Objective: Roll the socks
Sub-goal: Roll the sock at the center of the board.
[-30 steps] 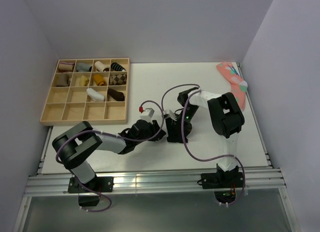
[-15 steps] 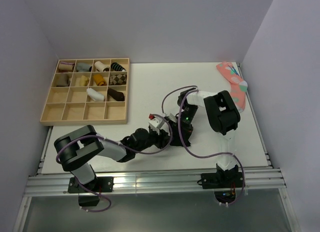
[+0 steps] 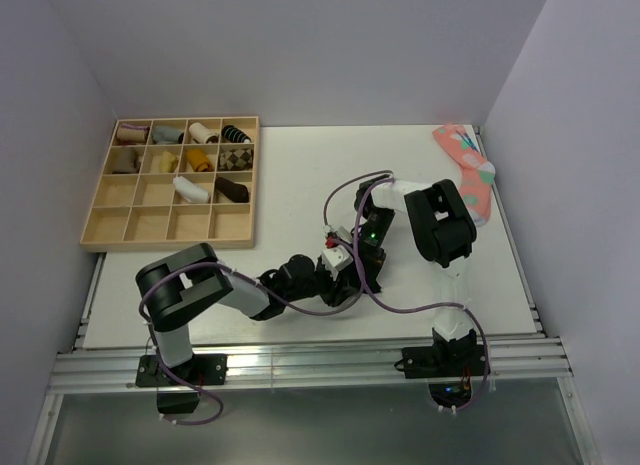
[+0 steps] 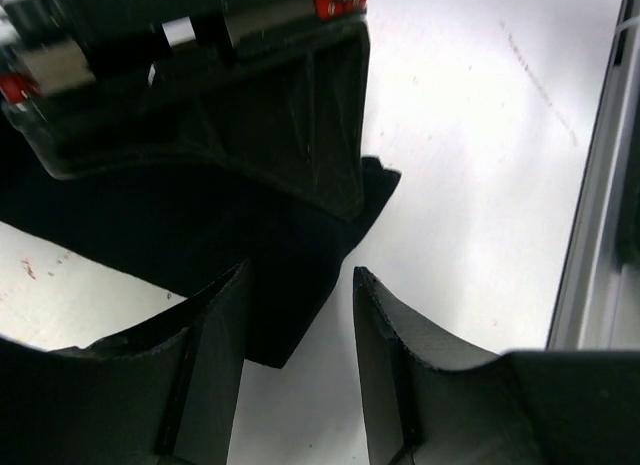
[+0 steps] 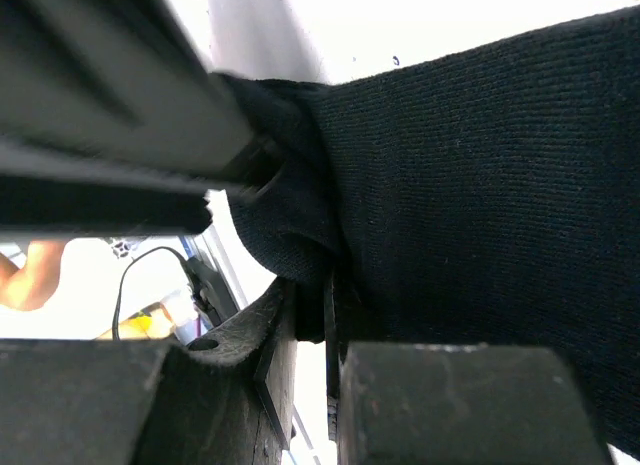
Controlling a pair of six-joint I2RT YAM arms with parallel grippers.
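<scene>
A black sock (image 5: 480, 175) lies on the white table near the front middle. My right gripper (image 5: 320, 320) is shut on a bunched fold at its edge. In the left wrist view the sock (image 4: 290, 275) is a dark flat shape under the right gripper's body (image 4: 200, 95). My left gripper (image 4: 300, 295) is open, and a corner of the sock reaches between its fingers (image 4: 385, 335). In the top view the left gripper (image 3: 340, 280) and right gripper (image 3: 362, 265) meet over the sock, which is mostly hidden beneath them.
A wooden divided tray (image 3: 165, 243) with several rolled socks stands at the back left. A coral-pink spotted sock (image 3: 470, 170) lies at the back right. The table's metal front rail (image 4: 600, 245) runs close to the left gripper.
My left arm has reached to the right, bringing its gripper up against the right gripper and the sock. The right gripper has shifted slightly and stays shut on the sock.
</scene>
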